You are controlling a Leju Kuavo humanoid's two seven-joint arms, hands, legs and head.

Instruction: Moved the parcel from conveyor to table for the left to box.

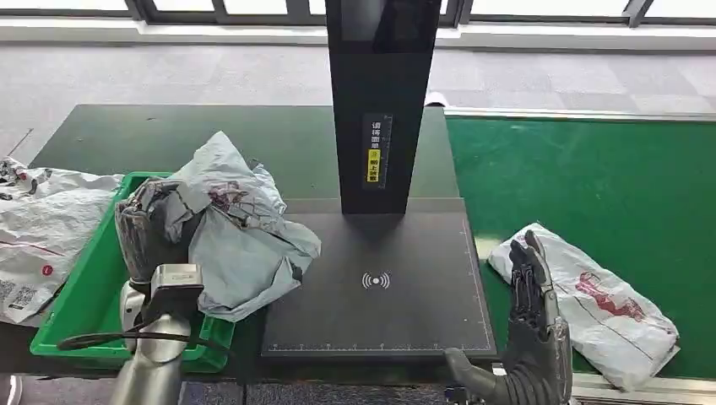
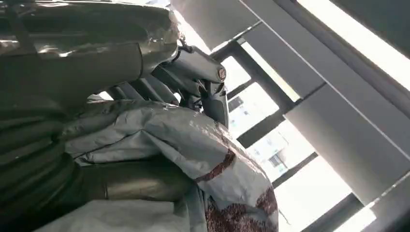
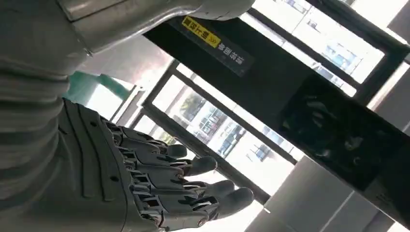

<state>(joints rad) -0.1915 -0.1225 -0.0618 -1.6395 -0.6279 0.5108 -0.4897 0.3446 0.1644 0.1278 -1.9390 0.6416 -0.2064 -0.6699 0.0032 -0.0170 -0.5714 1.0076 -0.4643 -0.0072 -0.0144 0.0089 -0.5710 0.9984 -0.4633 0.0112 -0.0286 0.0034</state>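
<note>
parcel [image 1: 245, 228] hides left hand [image 1: 148, 232] fingers; right hand [image 1: 530, 291] empty.

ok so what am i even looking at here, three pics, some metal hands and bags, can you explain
This is a two-armed humanoid robot sorting parcels. The big picture is from its head, looking down; its arms come in from below. The other two come from cameras at its wrists, so they look tilted and show each hand up close against the windows.

The left hand grips a crumpled grey parcel, held at the edge of a green bin. The left wrist view shows the same parcel in that hand.

The right hand is open and holds nothing. It stands beside a second parcel lying on the green conveyor.

In the middle is a black scanner pad with a black post behind it. More white bags lie far left.
</note>
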